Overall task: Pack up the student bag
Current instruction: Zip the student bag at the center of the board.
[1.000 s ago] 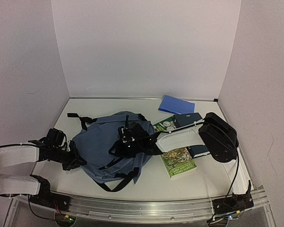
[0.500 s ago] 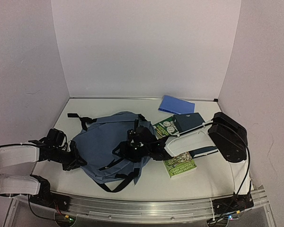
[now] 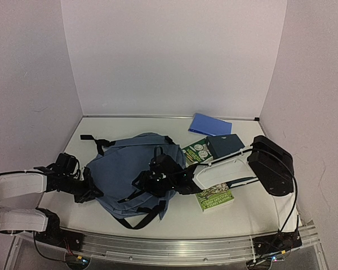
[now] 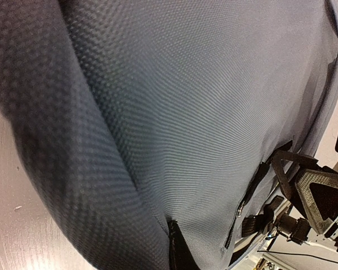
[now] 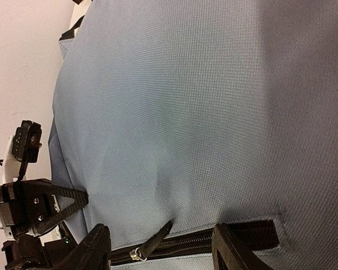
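Note:
The student bag, slate-blue with black straps, lies flat at centre-left of the table. My left gripper sits at the bag's left edge, shut on a bunched fold of its fabric, which fills the left wrist view. My right gripper hovers low over the bag's near right part. It is open, and its fingers stand either side of the black zipper. The zipper pull lies between them, untouched.
Right of the bag lie a green book, a second green book, a dark teal book and a flat blue notebook near the back wall. Black straps trail toward the near edge.
My right gripper has opened wider and slid a little toward the near edge over the bag. The left gripper has stayed put.

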You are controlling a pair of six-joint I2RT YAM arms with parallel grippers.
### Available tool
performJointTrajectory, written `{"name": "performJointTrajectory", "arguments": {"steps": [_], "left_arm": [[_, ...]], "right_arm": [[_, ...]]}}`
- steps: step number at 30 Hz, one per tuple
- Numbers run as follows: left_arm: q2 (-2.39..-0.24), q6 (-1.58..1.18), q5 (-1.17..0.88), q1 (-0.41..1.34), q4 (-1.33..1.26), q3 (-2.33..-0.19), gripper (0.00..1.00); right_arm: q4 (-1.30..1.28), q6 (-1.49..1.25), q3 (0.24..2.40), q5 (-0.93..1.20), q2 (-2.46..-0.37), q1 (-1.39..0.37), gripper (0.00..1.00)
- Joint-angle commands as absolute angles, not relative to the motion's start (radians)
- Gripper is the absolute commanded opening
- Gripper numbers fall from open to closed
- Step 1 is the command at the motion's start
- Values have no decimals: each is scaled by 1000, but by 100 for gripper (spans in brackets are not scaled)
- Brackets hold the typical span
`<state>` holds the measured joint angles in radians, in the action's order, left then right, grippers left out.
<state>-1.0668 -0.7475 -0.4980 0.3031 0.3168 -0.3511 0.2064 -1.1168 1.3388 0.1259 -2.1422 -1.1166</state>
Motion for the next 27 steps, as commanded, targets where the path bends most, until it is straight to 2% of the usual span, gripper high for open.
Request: {"name": "performJointTrajectory", "arguments": {"steps": [1, 17, 20, 27], "left_arm": [[-1049, -718, -510, 309, 345, -362, 0], [-1032, -695, -570, 311, 315, -339, 0], [-1024, -695, -570, 311, 312, -336, 0], [-1045, -702, -545, 311, 311, -341, 0]], "right_arm": [[52, -1151, 1316, 106, -2164, -1126, 60], [68, -1105, 1508, 5, -2353, -1115, 58], [78, -1067, 1501, 18, -2330, -1113, 57], [102, -1036, 1404, 152, -2271, -1117, 48]]}}
